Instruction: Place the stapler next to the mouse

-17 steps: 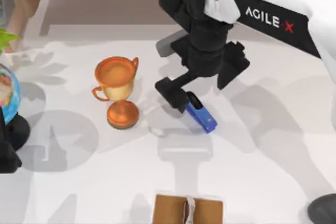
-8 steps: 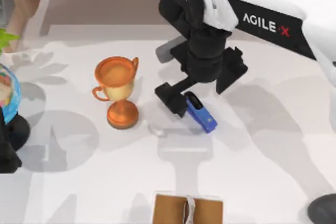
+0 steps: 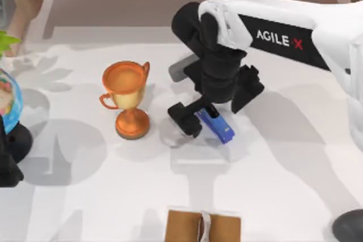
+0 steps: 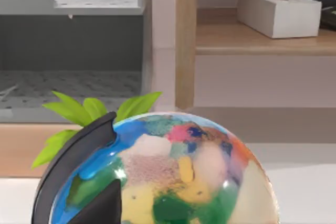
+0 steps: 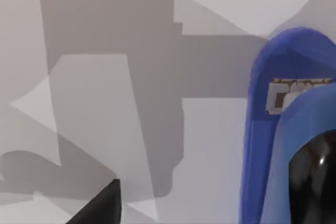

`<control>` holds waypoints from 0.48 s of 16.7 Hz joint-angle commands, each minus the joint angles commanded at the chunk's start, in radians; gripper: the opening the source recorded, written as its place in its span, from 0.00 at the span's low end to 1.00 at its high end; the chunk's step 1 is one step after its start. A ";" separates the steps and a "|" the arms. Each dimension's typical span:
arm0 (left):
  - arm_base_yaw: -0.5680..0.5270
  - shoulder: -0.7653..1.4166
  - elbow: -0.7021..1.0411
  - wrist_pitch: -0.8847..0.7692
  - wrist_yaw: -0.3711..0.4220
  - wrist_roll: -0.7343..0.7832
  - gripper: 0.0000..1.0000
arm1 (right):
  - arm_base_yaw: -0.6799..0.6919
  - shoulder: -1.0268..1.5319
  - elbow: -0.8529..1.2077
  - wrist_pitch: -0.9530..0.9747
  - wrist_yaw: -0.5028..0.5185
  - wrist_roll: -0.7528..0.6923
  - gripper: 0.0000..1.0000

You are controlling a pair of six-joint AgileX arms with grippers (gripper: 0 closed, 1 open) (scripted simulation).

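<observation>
Right hand (image 3: pixel 205 113) lowered further over stapler (image 3: pixel 218 125); fingers spread astride it.

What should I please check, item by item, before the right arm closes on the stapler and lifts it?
1. Right gripper over the stapler: ok, it sits at the stapler's black end, jaws apart, one to each side.
2. Stapler lying flat on the table: ok in the top view.
3. Grip secured: not ok, the jaws are not yet closed on it.
4. Mouse located: ok, but partly out of the top view.
5. Trophy out of the way: ok, it stands apart at the top view's left of the gripper.
6. Left arm parked: ok, at the table's left edge by the globe.
</observation>
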State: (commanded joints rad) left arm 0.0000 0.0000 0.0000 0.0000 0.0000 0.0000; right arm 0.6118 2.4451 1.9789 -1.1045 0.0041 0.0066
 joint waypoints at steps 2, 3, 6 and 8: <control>0.000 0.000 0.000 0.000 0.000 0.000 1.00 | 0.000 0.000 0.000 0.000 0.000 0.000 0.85; 0.000 0.000 0.000 0.000 0.000 0.000 1.00 | 0.000 0.000 0.000 0.000 0.000 0.000 0.77; 0.000 0.000 0.000 0.000 0.000 0.000 1.00 | 0.000 0.000 0.000 0.000 0.000 0.000 0.55; 0.000 0.000 0.000 0.000 0.000 0.000 1.00 | 0.000 0.000 0.000 0.000 0.000 0.000 0.40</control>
State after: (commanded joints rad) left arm 0.0000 0.0000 0.0000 0.0000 0.0000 0.0000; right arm 0.6118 2.4451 1.9789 -1.1045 0.0041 0.0066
